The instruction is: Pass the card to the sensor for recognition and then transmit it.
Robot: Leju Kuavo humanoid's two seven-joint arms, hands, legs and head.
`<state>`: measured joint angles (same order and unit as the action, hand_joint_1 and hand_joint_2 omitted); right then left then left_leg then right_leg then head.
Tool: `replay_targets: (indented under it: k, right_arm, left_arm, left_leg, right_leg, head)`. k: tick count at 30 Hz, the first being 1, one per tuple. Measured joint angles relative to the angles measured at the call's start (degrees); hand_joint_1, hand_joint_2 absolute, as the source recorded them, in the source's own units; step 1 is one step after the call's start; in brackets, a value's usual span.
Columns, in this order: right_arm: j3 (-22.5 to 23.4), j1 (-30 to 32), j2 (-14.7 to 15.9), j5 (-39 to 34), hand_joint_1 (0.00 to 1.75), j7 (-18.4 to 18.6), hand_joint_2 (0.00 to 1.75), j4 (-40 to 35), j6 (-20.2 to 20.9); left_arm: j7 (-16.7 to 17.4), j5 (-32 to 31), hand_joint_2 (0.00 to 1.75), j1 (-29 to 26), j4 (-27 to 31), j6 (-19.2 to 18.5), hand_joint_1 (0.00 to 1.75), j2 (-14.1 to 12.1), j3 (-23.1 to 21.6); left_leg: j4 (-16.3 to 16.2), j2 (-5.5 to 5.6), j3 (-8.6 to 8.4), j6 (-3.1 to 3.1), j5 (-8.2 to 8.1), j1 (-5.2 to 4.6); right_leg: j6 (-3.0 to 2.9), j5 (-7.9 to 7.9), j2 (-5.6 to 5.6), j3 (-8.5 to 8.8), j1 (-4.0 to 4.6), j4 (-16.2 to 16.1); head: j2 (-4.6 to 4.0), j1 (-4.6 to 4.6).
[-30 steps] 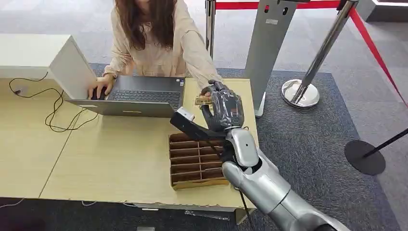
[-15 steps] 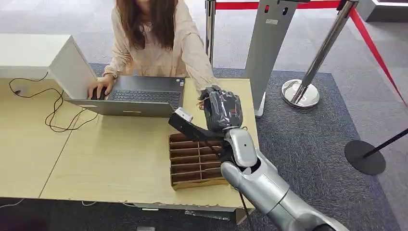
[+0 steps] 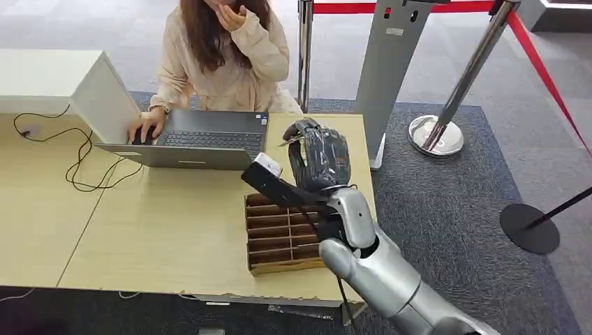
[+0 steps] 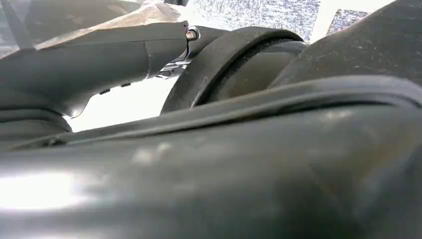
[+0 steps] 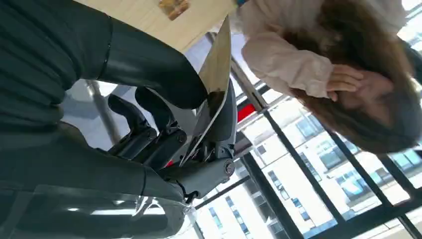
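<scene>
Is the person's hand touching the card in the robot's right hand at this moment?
No. In the head view the person's hand is raised to the face, while the right hand alone holds the card.

card [image 5: 215, 74]: thin, flat, pale beige face, seen nearly edge-on | state: pinched between thumb and fingers of the right hand [image 3: 317, 157] | pose: tilted, raised above the bench [image 3: 174, 230] | sensor [image 3: 267, 165]: not visible
</scene>
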<state>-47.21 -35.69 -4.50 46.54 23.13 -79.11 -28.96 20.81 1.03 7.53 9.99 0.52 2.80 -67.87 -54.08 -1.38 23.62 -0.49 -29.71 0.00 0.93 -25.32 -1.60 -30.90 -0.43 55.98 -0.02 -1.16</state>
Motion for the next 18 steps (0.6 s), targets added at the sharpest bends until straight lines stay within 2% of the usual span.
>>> replay_targets:
  k: [6,10,13,15,18]
  right_arm:
    - [0.74,5.47,1.38,-7.44,1.61,-3.98,1.75,-9.74,-3.63]
    - [1.49,10.17,3.01,-18.97,1.59,-10.23,1.75,-17.03,-6.31]
    - [2.27,13.51,4.24,-24.59,1.57,-14.09,1.75,-22.06,-8.13]
    - [2.86,15.92,5.14,-26.25,1.55,-17.09,1.75,-25.51,-9.99]
    - [4.04,19.67,5.88,-22.95,1.55,-19.02,1.75,-28.75,-10.91]
  left_arm:
    - [-0.07,0.39,0.0,-0.11,0.0,0.04,0.0,-0.02,0.11]
    - [-0.07,1.01,0.0,-0.19,0.0,0.04,0.0,-0.07,0.24]
    - [-0.07,1.23,0.0,-0.22,0.0,0.07,0.0,-0.09,0.39]
    - [-0.07,1.42,0.0,-0.25,0.0,0.09,0.0,-0.11,0.48]
    - [-0.07,1.84,0.0,-0.25,0.0,0.15,0.0,-0.11,0.52]
  left_leg:
    - [0.0,-0.01,0.01,0.0,0.0,-0.01]
    - [0.0,-0.02,-0.01,0.0,-0.01,-0.02]
    - [0.0,-0.02,0.0,0.0,-0.01,-0.02]
    - [0.0,-0.02,-0.01,0.0,-0.01,-0.02]
    - [0.0,-0.04,0.02,0.0,-0.01,-0.01]
  right_leg:
    - [0.0,0.0,0.0,0.0,0.0,-0.01]
    - [0.0,0.0,0.01,0.01,-0.01,-0.01]
    - [0.0,0.0,0.0,0.01,-0.01,-0.01]
    - [0.0,0.0,0.0,0.02,-0.01,-0.01]
    - [0.0,0.0,0.01,0.02,-0.01,-0.01]
  head:
    - [0.0,-0.02]
    - [0.0,0.0]
    - [-0.02,0.0]
    - [0.0,-0.02]
    - [0.0,0.0]
